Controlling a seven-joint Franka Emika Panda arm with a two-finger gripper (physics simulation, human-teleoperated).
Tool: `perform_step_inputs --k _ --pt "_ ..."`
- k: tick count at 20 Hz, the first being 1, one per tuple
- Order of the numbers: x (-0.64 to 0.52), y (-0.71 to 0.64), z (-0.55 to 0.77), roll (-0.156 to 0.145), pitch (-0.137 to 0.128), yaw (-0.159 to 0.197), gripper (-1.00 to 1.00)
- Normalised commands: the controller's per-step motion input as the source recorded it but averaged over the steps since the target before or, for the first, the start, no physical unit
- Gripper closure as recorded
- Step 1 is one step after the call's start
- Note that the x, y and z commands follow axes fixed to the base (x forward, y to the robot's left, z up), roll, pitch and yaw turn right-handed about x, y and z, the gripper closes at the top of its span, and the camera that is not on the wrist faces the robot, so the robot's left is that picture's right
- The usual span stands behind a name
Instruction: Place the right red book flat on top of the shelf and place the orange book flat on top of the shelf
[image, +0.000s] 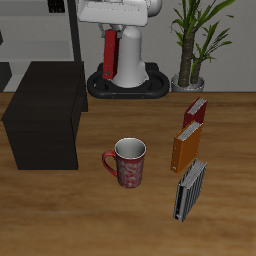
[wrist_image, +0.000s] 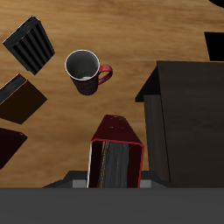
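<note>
Right red book (wrist_image: 116, 156): clamped upright in the end effector (image: 113, 50), fingers closed on its upper edge, raised high at the far side of the desk (image: 60, 215), above and beyond the shelf's far corner. Shelf (image: 45, 115): low black box with a bare flat top, close beside the hanging book in the wrist view. Orange book (image: 181, 150): standing on the desk between a darker red book (image: 194, 115) behind it and a striped book (image: 190, 190) in front, well apart from the shelf. Mug (image: 128, 162): on the desk between shelf and books. Handling, as judged: carry over the shelf top, tip cover-down, lower until resting, then release; keep clear of the shelf edge to avoid overhang.
</note>
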Motion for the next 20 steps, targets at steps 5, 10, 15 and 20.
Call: perform_step_inputs --k 5,10,15,20 --pt "-0.23 -0.28 0.19 -0.133 -0.035 0.067 1.00" --pt "0.00 -0.41 0.27 -0.133 0.015 -0.015 1.00" --pt "-0.04 -0.40 0.23 -0.134 -0.002 -0.019 1.00" --pt "-0.16 -0.30 0.21 -0.102 -0.031 0.007 1.00"
